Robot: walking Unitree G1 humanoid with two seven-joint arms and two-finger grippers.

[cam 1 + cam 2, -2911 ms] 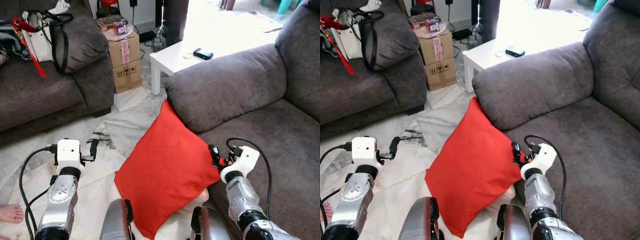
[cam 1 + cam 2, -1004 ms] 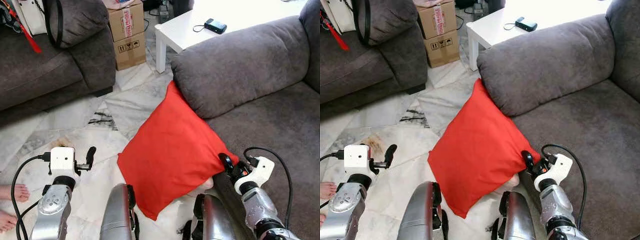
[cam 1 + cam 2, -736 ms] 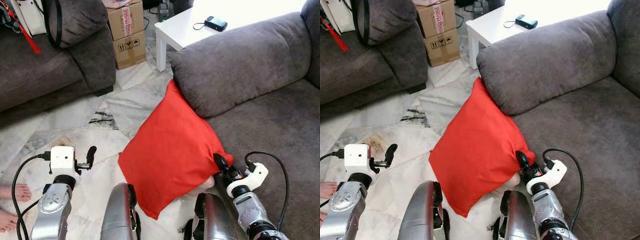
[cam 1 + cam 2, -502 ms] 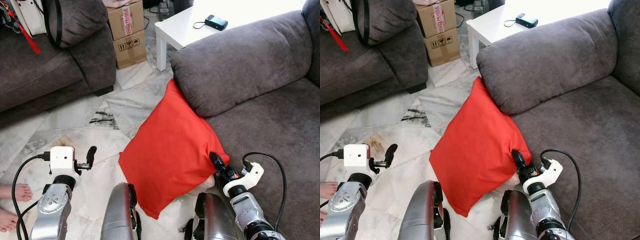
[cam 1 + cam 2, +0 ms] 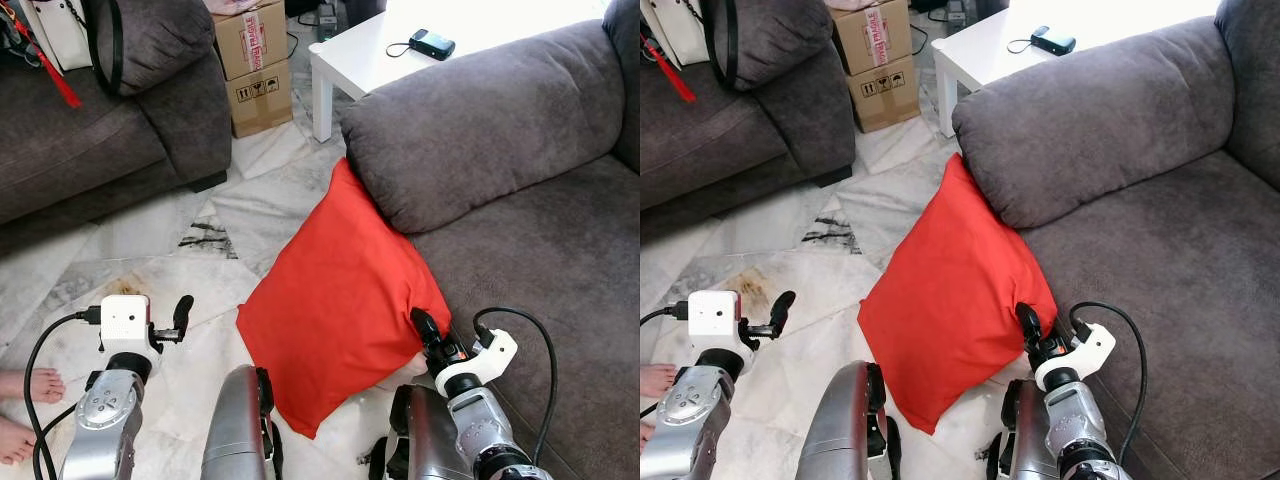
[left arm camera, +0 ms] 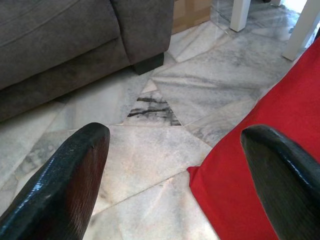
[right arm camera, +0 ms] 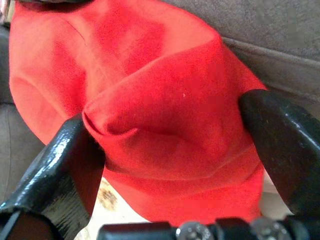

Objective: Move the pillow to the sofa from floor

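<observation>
A marble floor [image 5: 150, 235] is seen between two grey sofas, and the red pillow [image 5: 335, 300] is propped on it against the sofa [image 5: 520, 180] front, below the armrest. The pillow's corner is bunched between the fingers of the right gripper [image 7: 170, 145], still wide open around it. A shallow fabric hold could slip once the pillow is lifted. Compared with a second ago, this gripper is pressed further into the pillow. The left gripper [image 6: 175, 165] is held open beside the pillow.
</observation>
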